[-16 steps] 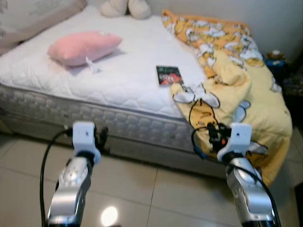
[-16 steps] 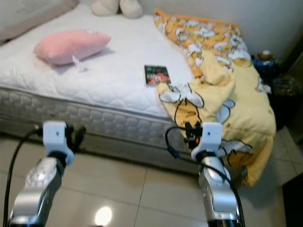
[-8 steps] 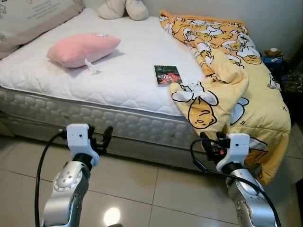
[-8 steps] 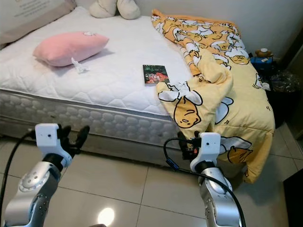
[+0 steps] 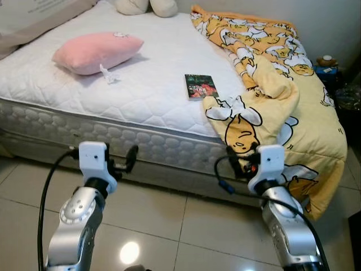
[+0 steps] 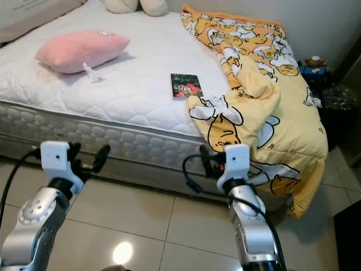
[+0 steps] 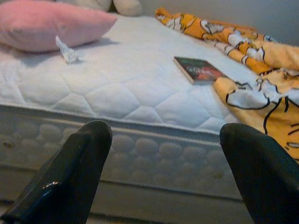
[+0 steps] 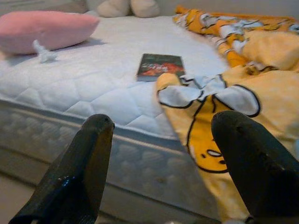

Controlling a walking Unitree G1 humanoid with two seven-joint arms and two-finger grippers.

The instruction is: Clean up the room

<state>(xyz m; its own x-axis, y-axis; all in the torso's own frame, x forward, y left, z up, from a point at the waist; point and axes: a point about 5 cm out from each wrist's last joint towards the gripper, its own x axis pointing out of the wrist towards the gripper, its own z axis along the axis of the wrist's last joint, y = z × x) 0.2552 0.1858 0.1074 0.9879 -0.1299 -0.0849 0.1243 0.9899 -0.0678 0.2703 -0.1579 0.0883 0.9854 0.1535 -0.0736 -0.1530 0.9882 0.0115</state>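
A white mattress (image 5: 152, 96) lies before me. On it rest a pink pillow (image 5: 96, 52), a crumpled white tissue (image 5: 109, 74) beside the pillow, and a dark book (image 5: 199, 86) near the yellow cartoon-print blanket (image 5: 282, 84). The blanket hangs over the bed's front right corner. My left gripper (image 5: 123, 160) is open and empty, held low in front of the mattress side. My right gripper (image 5: 240, 161) is open and empty too, just before the hanging blanket edge. Both wrist views look between the fingers at the book (image 8: 160, 66) and the tissue (image 7: 67, 51).
A cream plush toy (image 5: 146, 5) and a beige pillow (image 5: 39, 8) sit at the head of the bed. Small items stand on dark furniture (image 5: 327, 63) at the far right. Glossy tiled floor (image 5: 186, 226) runs between me and the bed.
The whole picture sharpened and shifted slightly as the camera moved. My right gripper sits a little closer to the blanket edge. Things on the bed stayed put.
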